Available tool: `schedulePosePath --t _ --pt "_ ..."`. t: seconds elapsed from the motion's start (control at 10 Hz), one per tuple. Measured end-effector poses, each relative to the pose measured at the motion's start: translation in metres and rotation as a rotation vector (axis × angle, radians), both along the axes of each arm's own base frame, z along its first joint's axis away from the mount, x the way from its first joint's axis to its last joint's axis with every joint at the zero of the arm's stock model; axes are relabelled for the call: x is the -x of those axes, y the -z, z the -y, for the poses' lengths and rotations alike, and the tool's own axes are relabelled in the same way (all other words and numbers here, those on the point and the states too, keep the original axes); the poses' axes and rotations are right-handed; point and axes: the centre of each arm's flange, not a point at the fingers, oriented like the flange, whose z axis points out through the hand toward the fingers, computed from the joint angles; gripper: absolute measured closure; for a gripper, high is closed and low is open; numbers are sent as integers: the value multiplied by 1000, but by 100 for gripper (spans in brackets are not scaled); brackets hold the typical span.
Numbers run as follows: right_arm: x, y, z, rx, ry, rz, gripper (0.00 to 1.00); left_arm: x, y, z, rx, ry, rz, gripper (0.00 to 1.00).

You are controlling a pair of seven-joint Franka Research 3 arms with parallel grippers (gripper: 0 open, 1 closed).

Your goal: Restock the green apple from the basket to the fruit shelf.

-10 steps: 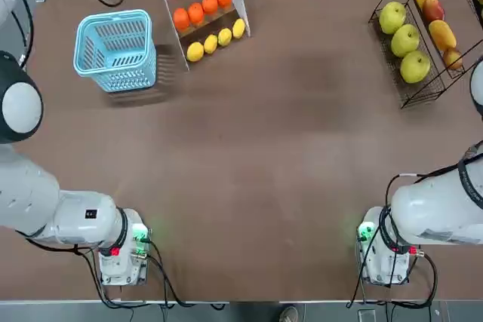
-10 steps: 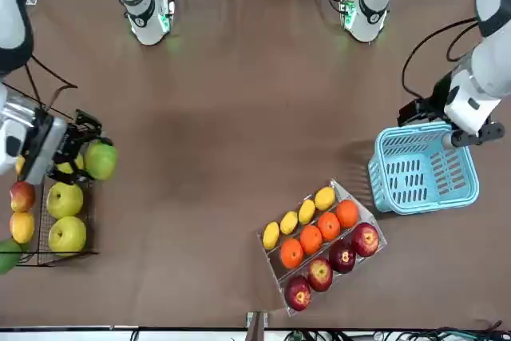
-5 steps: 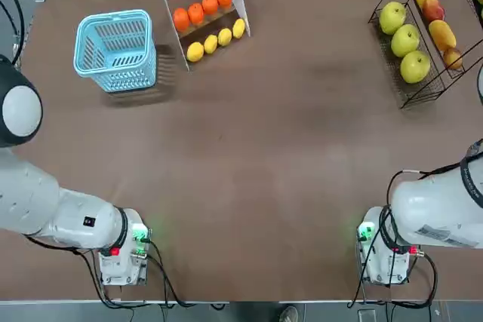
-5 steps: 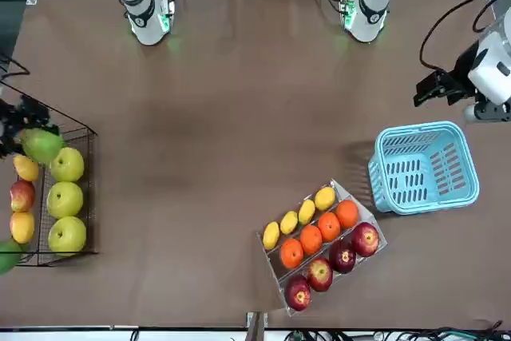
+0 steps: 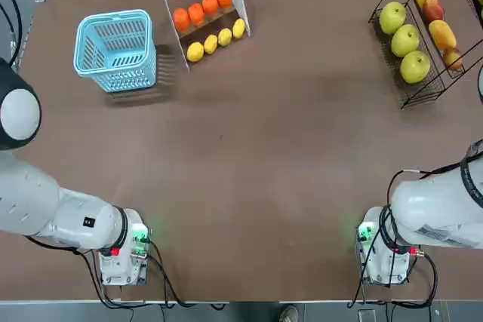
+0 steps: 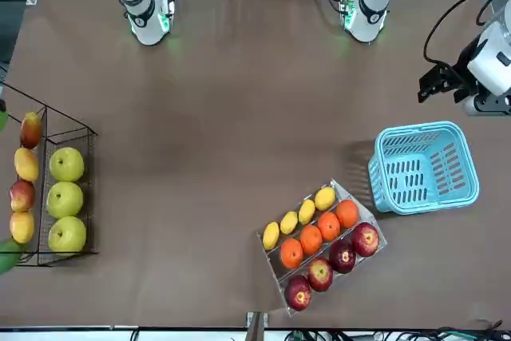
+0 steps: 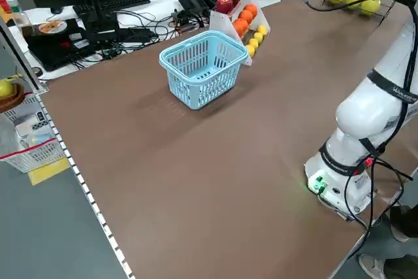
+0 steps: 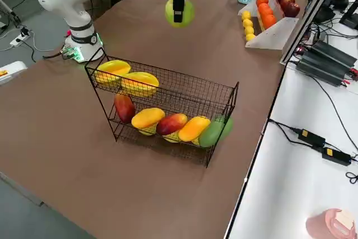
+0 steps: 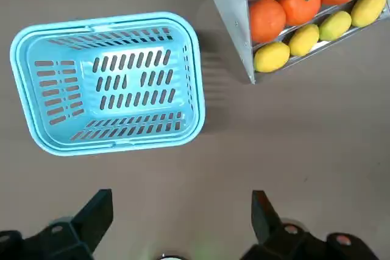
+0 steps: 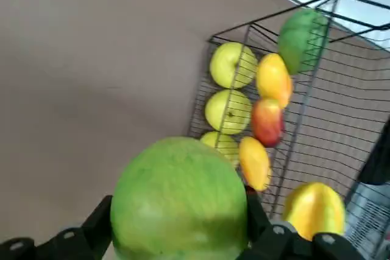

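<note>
Right gripper has the apple pinched and aloft beside the shelf; pick looks done, placing and release left. Apple's round, smooth, mottled green; shelf's black wire mesh, tiered. Farther off, left gripper idles wide near the basket, pale-blue slotted plastic, rounded corners.

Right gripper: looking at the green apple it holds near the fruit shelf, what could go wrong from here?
The right gripper holds the round green apple off the table, so it might slip and roll. Its fingers could catch the thin wires of the fruit shelf. Lowering it there might knock the yellow-green fruit. The open left gripper waits near the basket.
</note>
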Motion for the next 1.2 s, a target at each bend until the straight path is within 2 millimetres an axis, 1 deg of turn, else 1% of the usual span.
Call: schedulePosePath --t 0.1,0.2,0.4,0.5,0.6,0.7,1.1,1.2 --pt "-5 1 11 46 -40 1 12 0 -3 0 1 6 7 0" --pt "-12 6 25 70 -81 2 12 0 -8 0 2 13 17 0" --pt "-24 23 62 82 -145 -3 12 0 -21 -5 5 7 46 0" --pt "-28 29 76 86 -172 -3 12 0 -23 -7 5 6 50 0" --pt "-33 35 86 89 -192 0 12 -1 -23 -8 5 5 49 0" --pt "-38 40 92 91 -210 3 12 -1 -23 -8 5 4 53 0" --pt "-55 64 100 91 -231 -4 12 -5 -19 -8 5 3 55 0" --pt "-57 66 104 95 -230 -1 12 -5 -19 -9 5 3 55 0"
